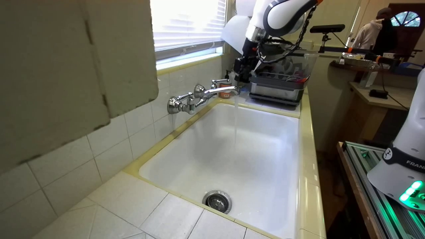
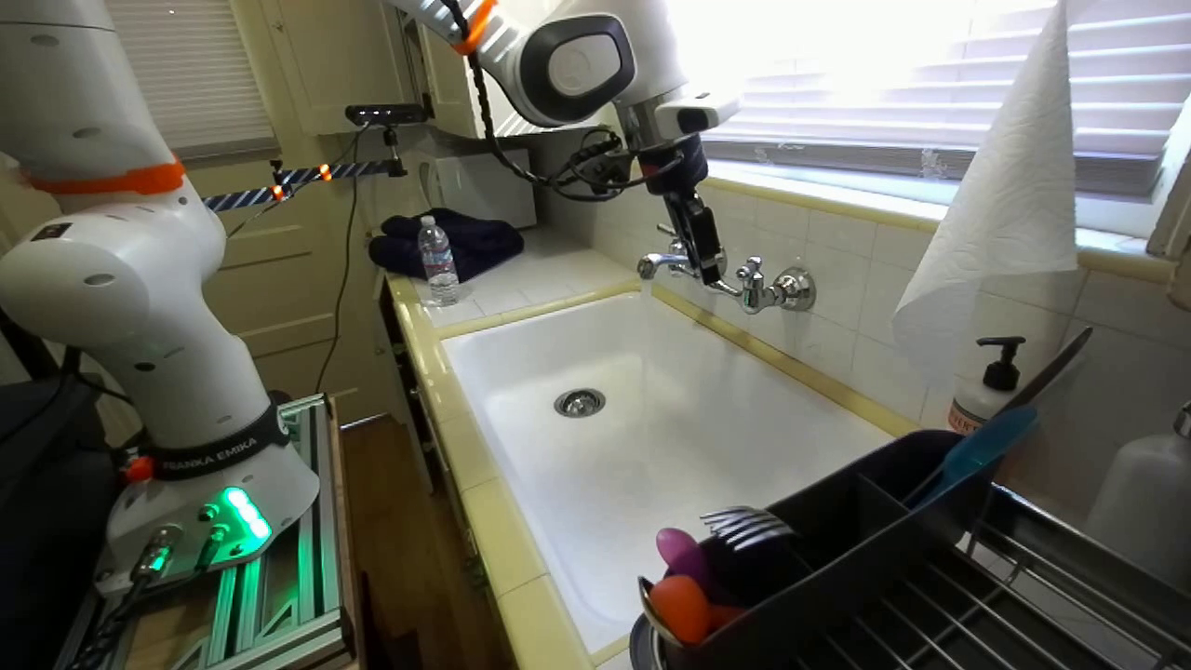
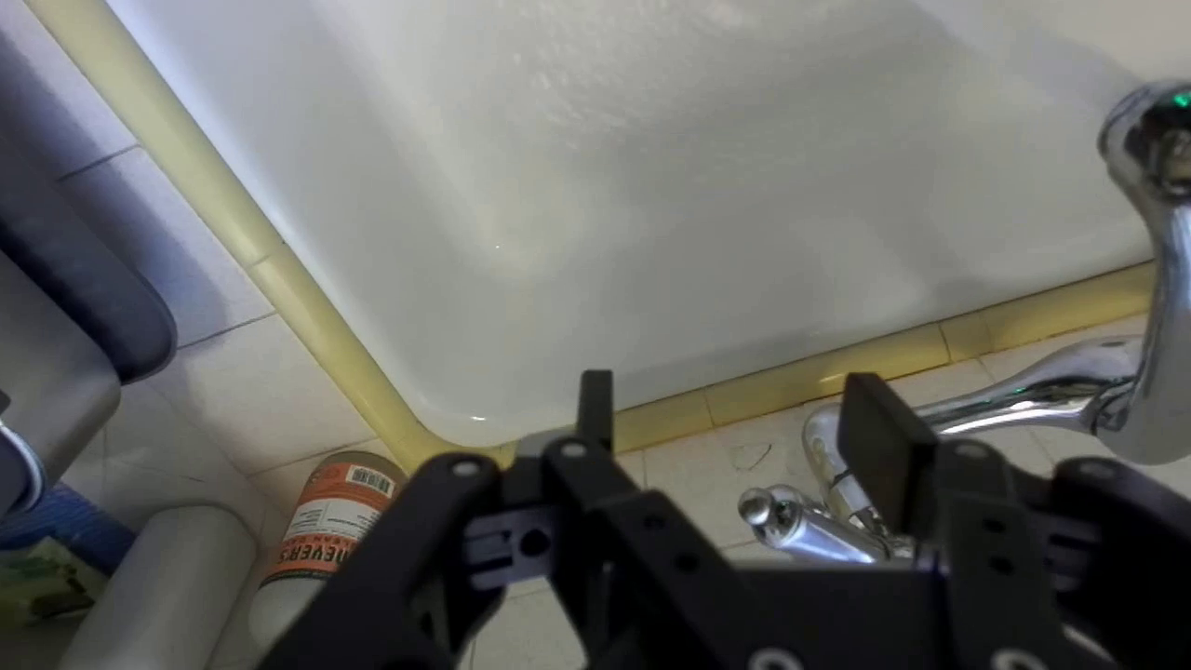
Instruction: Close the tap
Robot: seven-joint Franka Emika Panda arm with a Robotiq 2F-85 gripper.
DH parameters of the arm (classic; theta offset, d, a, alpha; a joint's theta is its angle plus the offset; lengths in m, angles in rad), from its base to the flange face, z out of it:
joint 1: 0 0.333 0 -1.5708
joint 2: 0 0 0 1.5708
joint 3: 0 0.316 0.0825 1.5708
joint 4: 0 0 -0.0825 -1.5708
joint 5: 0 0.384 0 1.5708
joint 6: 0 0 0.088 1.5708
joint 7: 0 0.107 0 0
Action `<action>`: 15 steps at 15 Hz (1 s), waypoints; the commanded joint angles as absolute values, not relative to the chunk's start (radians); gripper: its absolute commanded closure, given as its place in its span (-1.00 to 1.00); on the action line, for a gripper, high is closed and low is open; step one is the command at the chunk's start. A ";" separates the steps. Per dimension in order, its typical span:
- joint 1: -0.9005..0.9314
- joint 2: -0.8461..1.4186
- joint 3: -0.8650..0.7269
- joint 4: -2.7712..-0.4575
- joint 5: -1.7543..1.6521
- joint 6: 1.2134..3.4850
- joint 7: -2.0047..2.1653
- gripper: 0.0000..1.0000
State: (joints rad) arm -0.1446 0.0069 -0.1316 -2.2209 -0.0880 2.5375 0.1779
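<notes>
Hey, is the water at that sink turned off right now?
No, an exterior view shows a thin stream of water falling from the spout of the tap into the white sink.

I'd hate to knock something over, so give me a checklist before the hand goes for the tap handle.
1. Hand open: ok, the fingers stand apart.
2. Hand apart from the tap: ok, a gap shows in an exterior view.
3. Tap closed: not ok, water is running into the sink.
4. Fingers lined up with the tap handle: cannot tell; its tip shows between them in the wrist view, but depth is unclear.
5. Pump bottle upright: ok.
</notes>
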 commanded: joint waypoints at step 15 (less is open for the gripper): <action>-0.116 0.203 -0.124 -2.037 -0.023 2.557 0.217 1.00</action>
State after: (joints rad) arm -0.1203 0.1677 -0.1241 -2.0702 -0.0614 2.5375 0.2174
